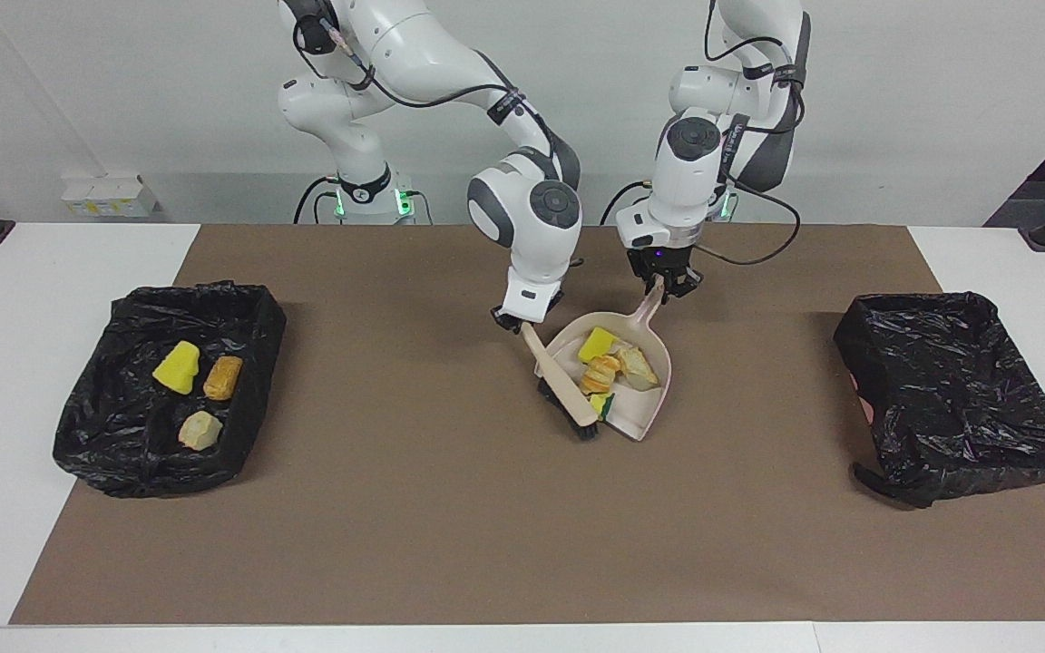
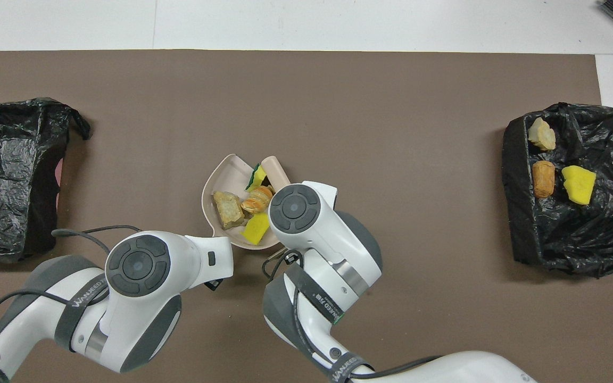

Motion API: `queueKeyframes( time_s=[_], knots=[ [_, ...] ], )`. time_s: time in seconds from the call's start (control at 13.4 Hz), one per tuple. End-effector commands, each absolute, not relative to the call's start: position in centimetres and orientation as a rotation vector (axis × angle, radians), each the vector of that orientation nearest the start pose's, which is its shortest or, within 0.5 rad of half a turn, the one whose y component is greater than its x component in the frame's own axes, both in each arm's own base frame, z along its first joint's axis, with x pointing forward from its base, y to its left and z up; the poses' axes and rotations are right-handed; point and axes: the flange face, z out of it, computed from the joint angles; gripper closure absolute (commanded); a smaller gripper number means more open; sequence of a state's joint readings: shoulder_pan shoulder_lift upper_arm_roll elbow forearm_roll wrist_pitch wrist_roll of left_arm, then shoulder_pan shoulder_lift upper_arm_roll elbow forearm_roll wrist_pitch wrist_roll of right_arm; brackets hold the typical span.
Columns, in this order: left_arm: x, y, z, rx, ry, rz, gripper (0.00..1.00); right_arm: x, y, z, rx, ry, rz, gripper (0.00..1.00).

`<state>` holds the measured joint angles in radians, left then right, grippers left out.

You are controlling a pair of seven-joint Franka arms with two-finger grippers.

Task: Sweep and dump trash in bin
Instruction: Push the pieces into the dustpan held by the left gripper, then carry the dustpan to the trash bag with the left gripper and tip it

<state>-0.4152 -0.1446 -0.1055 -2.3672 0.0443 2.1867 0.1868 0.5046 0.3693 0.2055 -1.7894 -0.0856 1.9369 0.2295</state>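
The beige dustpan (image 1: pixel 651 413) lies on the brown mat near the table's middle; it also shows in the overhead view (image 2: pixel 225 174). My left gripper (image 1: pixel 663 286) is shut on its handle. The pan holds trash: a yellow wedge (image 1: pixel 595 345), a bread chunk (image 1: pixel 600 372), a tan chunk (image 1: pixel 639 367) and a yellow-green sponge scrap (image 1: pixel 605 404) at its mouth. My right gripper (image 1: pixel 522 325) is shut on the brush (image 1: pixel 563 390), whose bristles rest at the pan's mouth against that scrap. Both grippers are hidden under the wrists in the overhead view.
A black-lined bin (image 1: pixel 246 313) toward the right arm's end holds a yellow wedge (image 1: pixel 176 366), an orange chunk (image 1: pixel 223 377) and a tan chunk (image 1: pixel 200 430). A second black-lined bin (image 1: pixel 958 390) stands toward the left arm's end, with no scraps showing in it.
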Motion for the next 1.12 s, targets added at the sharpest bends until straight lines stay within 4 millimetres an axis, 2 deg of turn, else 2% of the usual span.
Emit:
queueKeyframes(
  time_s=[0.0, 0.07, 0.3, 0.45, 0.6, 0.82, 0.97, 1.04],
  knots=[
    [41.0, -23.5, 38.1, -2.9, 1.089, 0.006, 1.0, 45.3, 40.2, 34.7, -3.109, -0.854, 0.418, 1.0],
    [41.0, -23.5, 38.1, -2.9, 1.089, 0.006, 1.0, 44.8, 40.2, 34.9, -3.114, -0.862, 0.449, 1.0],
    [41.0, -23.5, 38.1, -2.901, 1.087, 0.009, 1.0, 43.8, 39.8, 37.1, -3.116, -0.885, 0.477, 1.0],
    [41.0, -23.3, 38.1, -2.904, 1.073, 0.023, 1.0, 44.3, 38.4, 38.5, -3.114, -0.876, 0.481, 1.0],
    [41.1, -23.2, 38.2, -2.925, 1.015, 0.019, 1.0, 44.9, 35.8, 40.4, -3.081, -0.803, 0.473, 1.0],
    [41.7, -21.9, 39.9, -2.957, 0.957, -0.029, 1.0, 45.3, 34.4, 42.3, -3.083, -0.787, 0.45, 1.0],
    [40.8, -21.5, 41.2, -2.985, 0.92, 0.016, 1.0, 45.0, 33.4, 43.4, -3.105, -0.723, 0.471, 1.0],
    [40.3, -21.2, 42.5, -2.991, 0.895, 0.028, 1.0, 44.6, 33.0, 43.6, -3.128, -0.604, 0.507, 1.0]
  ],
)
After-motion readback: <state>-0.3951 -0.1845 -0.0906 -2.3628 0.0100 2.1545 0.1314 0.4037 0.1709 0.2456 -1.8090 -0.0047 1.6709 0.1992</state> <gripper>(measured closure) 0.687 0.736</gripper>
